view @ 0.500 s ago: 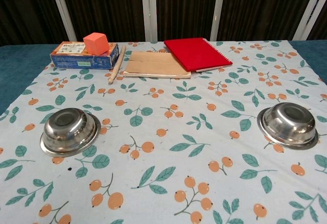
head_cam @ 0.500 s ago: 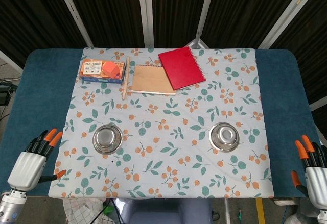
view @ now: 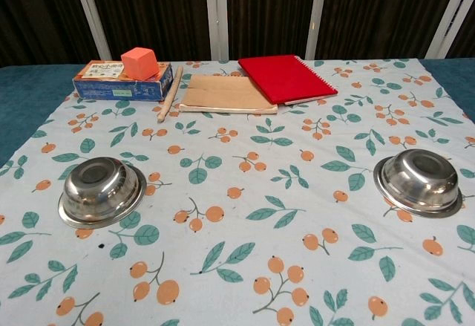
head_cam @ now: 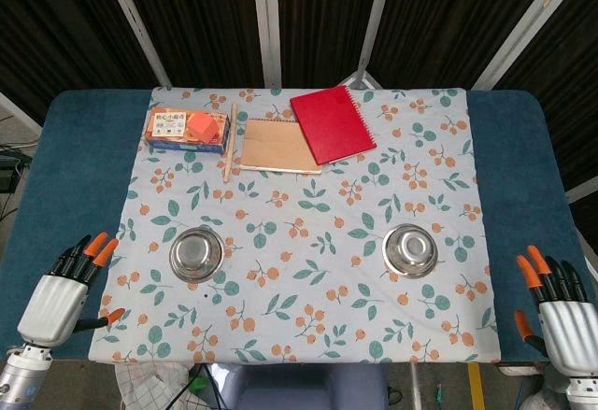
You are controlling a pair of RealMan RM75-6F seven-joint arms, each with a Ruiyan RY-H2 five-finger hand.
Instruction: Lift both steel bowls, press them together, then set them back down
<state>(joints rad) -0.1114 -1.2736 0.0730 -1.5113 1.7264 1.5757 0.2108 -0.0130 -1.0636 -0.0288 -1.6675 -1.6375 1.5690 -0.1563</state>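
Two steel bowls lie upside down on the floral cloth. One bowl (head_cam: pixel 196 253) (view: pixel 101 190) is on the left, the other bowl (head_cam: pixel 410 250) (view: pixel 419 180) on the right, well apart. My left hand (head_cam: pixel 61 296) hovers at the table's front left corner, off the cloth, fingers spread and empty. At the front right corner my right hand (head_cam: pixel 561 321) is likewise empty with fingers apart. Both hands are far from the bowls. The chest view shows neither hand.
At the back of the cloth lie a red notebook (head_cam: pixel 332 123), a brown pad (head_cam: pixel 278 146), a wooden stick (head_cam: pixel 229 141), and a blue box (head_cam: pixel 186 130) with an orange cube (view: pixel 139 63) on top. Blue table (head_cam: pixel 70 162) borders the cloth.
My right hand has shifted a little left toward the table. The left hand has barely moved. The bowls have not moved.
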